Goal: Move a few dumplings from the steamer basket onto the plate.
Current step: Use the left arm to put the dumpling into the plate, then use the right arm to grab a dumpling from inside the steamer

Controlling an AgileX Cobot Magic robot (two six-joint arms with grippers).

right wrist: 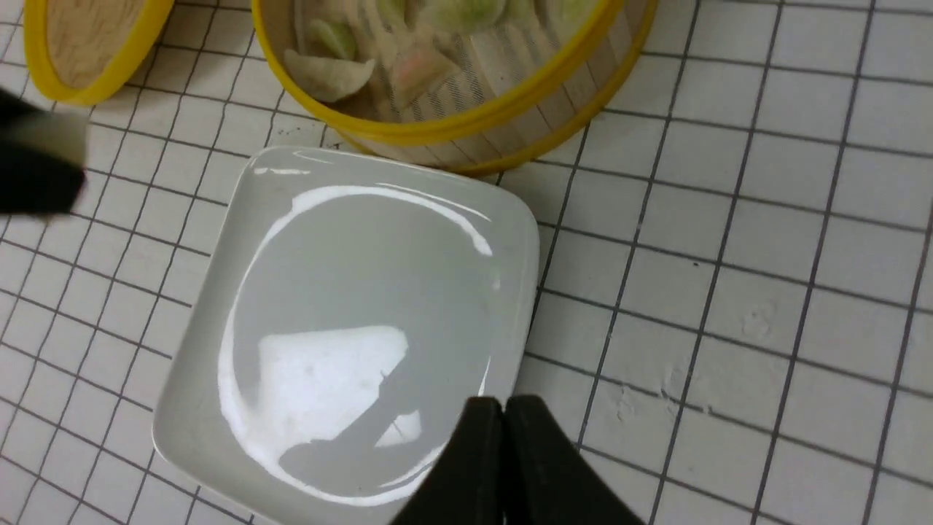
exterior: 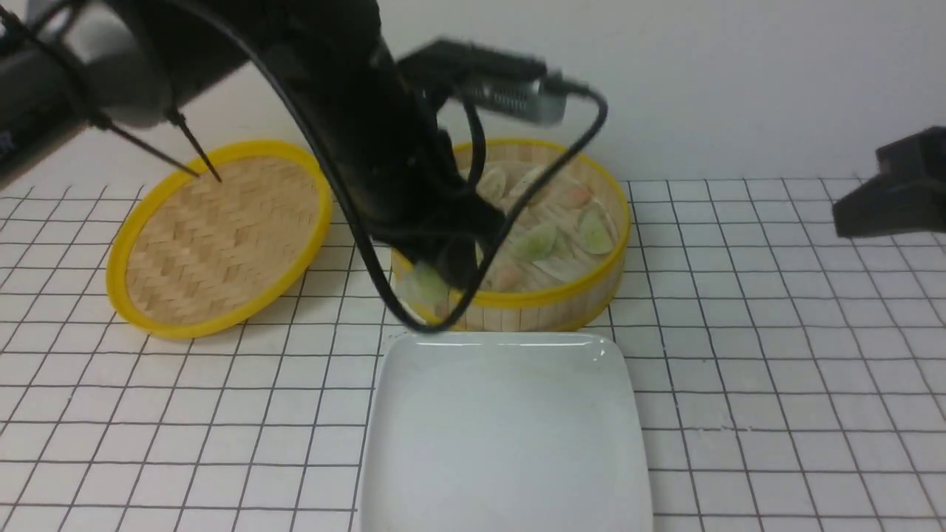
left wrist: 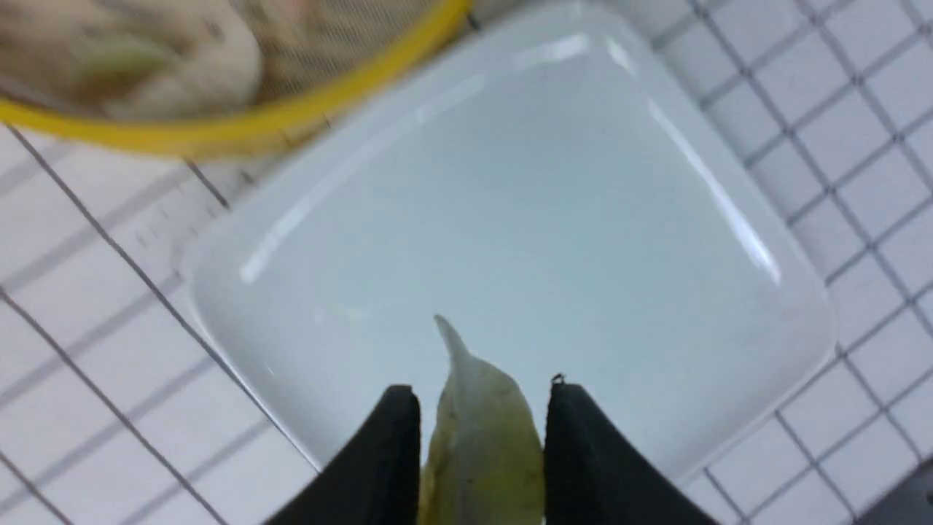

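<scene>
1. Plate (exterior: 502, 436) lies closest in the front view: one only, with no dumpling on it, its far edge just beside the single steamer basket (exterior: 591, 295). The left gripper (exterior: 436, 284) hangs at the basket's near rim, clamped on one pale green dumpling (exterior: 425, 284). The plate lies below it and toward the robot. About five dumplings (exterior: 536, 240) show in the basket, and the arm hides others. One woven lid (exterior: 222, 236) rests to the left. The right gripper (exterior: 887, 196) sits well apart at the right, so the left arm is plainly the nearer.
2. Left wrist view: two black fingers (left wrist: 393, 452) pinch the pale green dumpling (left wrist: 481, 437). Its long axis runs along them, with the tip pointing out over the bare plate (left wrist: 510, 219). The basket rim (left wrist: 291, 124) lies beyond.
3. Right wrist view: the right gripper (right wrist: 503, 415) has its fingers pressed together on nothing. It hangs well to the right of the plate (right wrist: 350, 292) and the basket (right wrist: 510, 124), where several dumplings (right wrist: 328, 73) remain.
</scene>
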